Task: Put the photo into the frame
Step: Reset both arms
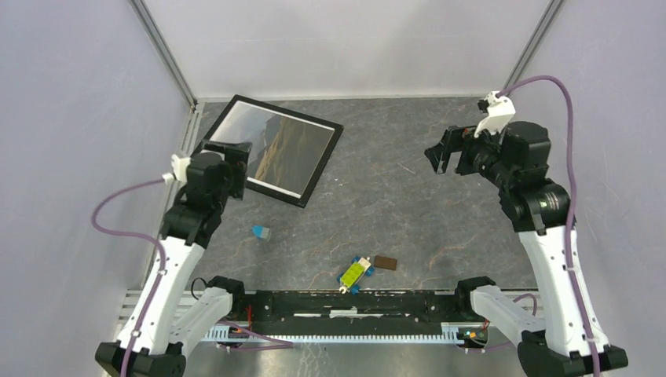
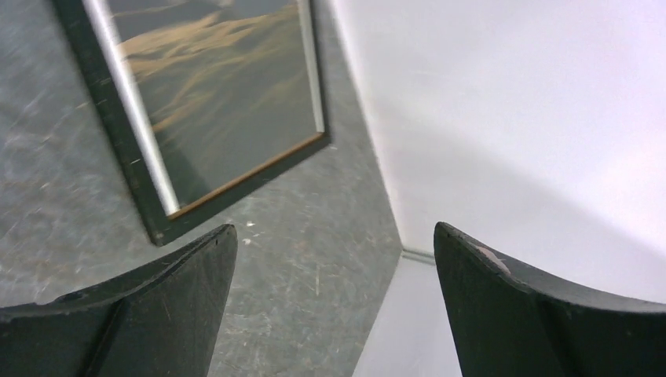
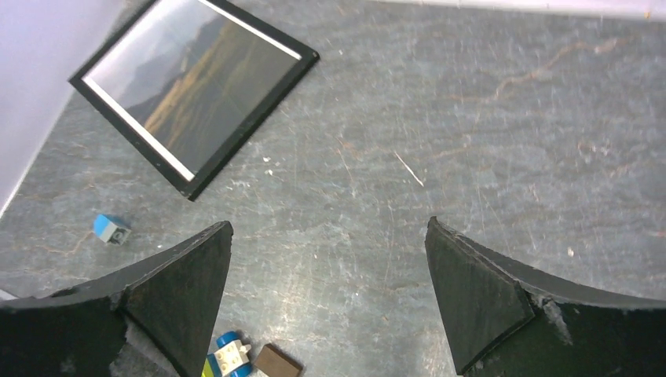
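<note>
The black frame lies flat at the back left of the table, with the glossy mountain photo inside its rails, white border showing. Both also show in the right wrist view, frame and photo, and in the left wrist view, frame and photo. My left gripper is open and empty, hovering over the frame's near-left corner. My right gripper is open and empty, raised at the back right, well away from the frame.
A small blue block lies left of centre. A green, white and blue brick toy and a small brown tile lie near the front edge. White walls and metal posts close in the back and sides.
</note>
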You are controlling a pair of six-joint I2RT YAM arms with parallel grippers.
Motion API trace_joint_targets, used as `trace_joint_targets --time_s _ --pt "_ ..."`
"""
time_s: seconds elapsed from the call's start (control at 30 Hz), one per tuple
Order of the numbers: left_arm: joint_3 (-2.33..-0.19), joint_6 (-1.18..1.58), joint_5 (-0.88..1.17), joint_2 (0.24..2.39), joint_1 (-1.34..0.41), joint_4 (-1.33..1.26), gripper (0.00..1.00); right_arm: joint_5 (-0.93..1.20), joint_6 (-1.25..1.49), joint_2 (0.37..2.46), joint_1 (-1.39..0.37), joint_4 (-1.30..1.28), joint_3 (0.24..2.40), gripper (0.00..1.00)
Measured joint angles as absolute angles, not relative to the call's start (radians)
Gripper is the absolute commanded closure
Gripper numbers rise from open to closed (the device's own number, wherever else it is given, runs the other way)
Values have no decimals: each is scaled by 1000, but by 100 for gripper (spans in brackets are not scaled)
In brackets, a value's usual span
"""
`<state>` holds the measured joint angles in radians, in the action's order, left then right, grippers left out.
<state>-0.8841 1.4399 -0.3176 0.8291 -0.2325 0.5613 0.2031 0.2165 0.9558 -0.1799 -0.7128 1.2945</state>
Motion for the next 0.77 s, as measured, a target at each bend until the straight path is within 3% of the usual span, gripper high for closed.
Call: trace_joint_targets --time_s 0.43,0.77 --pt "-1322 760 152 791 -231 550 0 206 192 734 -180 -721 1430 2" --pt "-1581 515 336 718 -231 571 0 40 187 683 -180 -790 1611 2"
